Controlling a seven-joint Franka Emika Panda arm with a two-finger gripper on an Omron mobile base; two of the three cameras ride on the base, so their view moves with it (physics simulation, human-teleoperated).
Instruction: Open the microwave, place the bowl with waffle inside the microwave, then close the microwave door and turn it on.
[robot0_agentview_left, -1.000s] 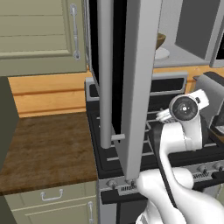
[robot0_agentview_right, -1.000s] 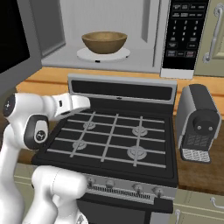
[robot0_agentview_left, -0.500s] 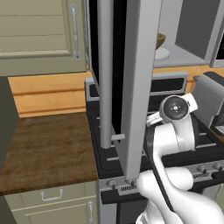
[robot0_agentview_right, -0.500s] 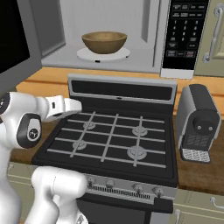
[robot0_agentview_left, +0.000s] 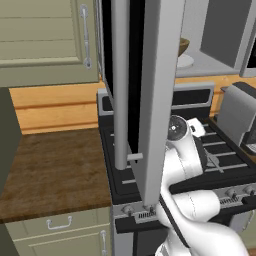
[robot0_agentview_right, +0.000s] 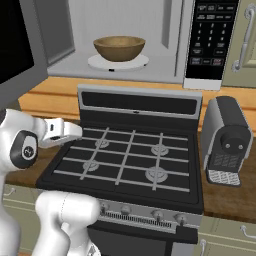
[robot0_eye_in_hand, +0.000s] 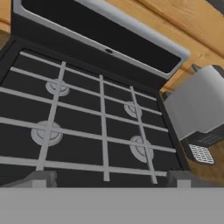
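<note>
The microwave (robot0_agentview_right: 125, 75) stands open above the stove, its grey inside lit. On the white turntable (robot0_agentview_right: 118, 62) sits the tan wooden bowl (robot0_agentview_right: 120, 47), whose rim also peeks past the door (robot0_agentview_left: 184, 46). The waffle is hidden inside the bowl. The microwave door (robot0_agentview_left: 160, 100) is swung out towards me, edge-on in the left base view, and its black glass (robot0_agentview_right: 15, 45) shows at far left in the right base view. My gripper (robot0_eye_in_hand: 109, 181) hangs low over the stove's left side (robot0_agentview_right: 67, 131), open and empty, fingertips (robot0_eye_in_hand: 41, 179) wide apart.
A black gas stove (robot0_agentview_right: 130, 155) with grey grates lies under the hand. A grey coffee machine (robot0_agentview_right: 227, 140) stands on the wooden counter to its right. The microwave keypad (robot0_agentview_right: 210, 40) is right of the cavity. A dark brown counter (robot0_agentview_left: 55, 165) lies to the stove's left.
My hand has drawn back to the left and slightly down over the stove, away from the microwave. The bowl stays on the turntable and the door stays open.
</note>
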